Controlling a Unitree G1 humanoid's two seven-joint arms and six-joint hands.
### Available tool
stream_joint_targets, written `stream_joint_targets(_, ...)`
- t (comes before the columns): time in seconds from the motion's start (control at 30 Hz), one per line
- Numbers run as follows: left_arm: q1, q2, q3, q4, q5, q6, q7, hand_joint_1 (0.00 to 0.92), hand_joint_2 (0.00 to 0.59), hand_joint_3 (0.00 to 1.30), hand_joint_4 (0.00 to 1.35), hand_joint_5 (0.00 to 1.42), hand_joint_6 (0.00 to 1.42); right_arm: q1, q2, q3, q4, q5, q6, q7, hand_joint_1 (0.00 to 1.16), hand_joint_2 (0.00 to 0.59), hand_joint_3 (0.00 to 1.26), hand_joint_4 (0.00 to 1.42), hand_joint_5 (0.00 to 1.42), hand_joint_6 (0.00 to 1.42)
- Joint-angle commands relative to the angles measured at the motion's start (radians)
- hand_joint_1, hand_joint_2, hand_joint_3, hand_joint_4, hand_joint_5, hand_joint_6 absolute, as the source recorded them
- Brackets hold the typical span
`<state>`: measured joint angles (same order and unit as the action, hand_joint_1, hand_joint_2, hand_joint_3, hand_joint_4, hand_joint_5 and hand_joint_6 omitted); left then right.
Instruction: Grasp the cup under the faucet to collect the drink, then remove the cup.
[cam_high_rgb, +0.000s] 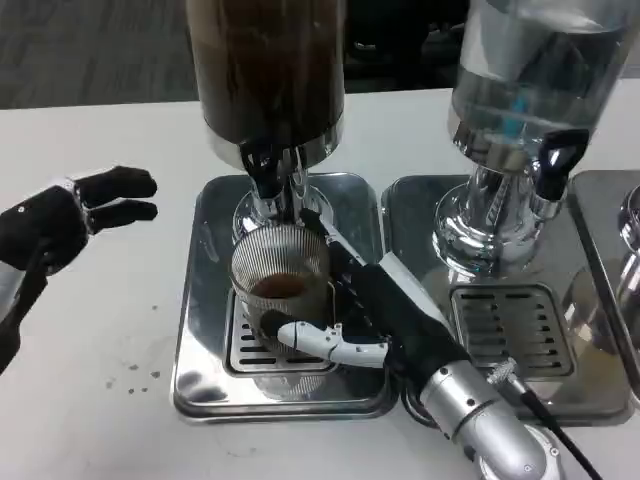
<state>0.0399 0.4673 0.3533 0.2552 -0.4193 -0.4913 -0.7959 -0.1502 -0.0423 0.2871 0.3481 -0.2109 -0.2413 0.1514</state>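
Ribbed clear glass marks the cup (280, 290), which stands on the drip grate (250, 345) of a steel tray (200, 300), directly under the black faucet (262, 165) of the dark-drink dispenser (268, 70). A shallow pool of brown liquid sits in its bottom. The right robot hand (345, 320) is around the cup: a white finger curls across its front near the base, and dark fingers lie along its right side, but it does not yet hold the cup. The left robot hand (75, 215) hovers over the white tabletop (90, 400) well to the left, fingers spread, holding nothing. A second dispenser of clear liquid (530, 80) stands to the right on its own tray.

The cup looks barely filled. Pulling it away too soon would leave it short, and drips would land on the grate. Lifting carelessly could knock the rim against the faucet, since it sits close beneath. A low grip on smooth glass may let the cup tilt and spill.
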Motion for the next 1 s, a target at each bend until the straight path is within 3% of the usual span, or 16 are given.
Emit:
stream_joint_targets(0.03, 0.002, 0.02, 0.008, 0.015, 0.014, -0.006, 0.004, 0.0, 0.074, 0.36, 0.28, 0.3, 0.21, -0.016, 0.009, 0.013, 0.024, -0.02, 0.005, -0.013, 0.7, 0.191, 0.0, 0.0, 0.0, 0.0)
stream_joint_targets(0.57, 0.004, 0.035, 0.008, 0.034, 0.024, 0.001, 0.008, 0.0, 0.082, 0.39, 0.3, 0.31, 0.21, -0.049, 0.044, 0.05, 0.082, -0.088, 0.041, -0.074, 0.69, 0.19, 0.0, 0.0, 0.0, 0.0)
stream_joint_targets(0.8, 0.007, 0.042, 0.009, 0.043, 0.03, 0.006, 0.009, 0.0, 0.084, 0.4, 0.32, 0.31, 0.21, -0.044, 0.059, 0.073, 0.072, -0.151, 0.091, -0.144, 0.67, 0.186, 0.0, 0.0, 0.1, 0.25)
stream_joint_targets(1.0, 0.011, 0.042, 0.013, 0.043, 0.034, 0.009, 0.01, 0.0, 0.081, 0.4, 0.32, 0.32, 0.21, -0.034, 0.066, 0.097, 0.049, -0.196, 0.13, -0.192, 0.67, 0.186, 0.0, 0.01, 0.19, 0.35)
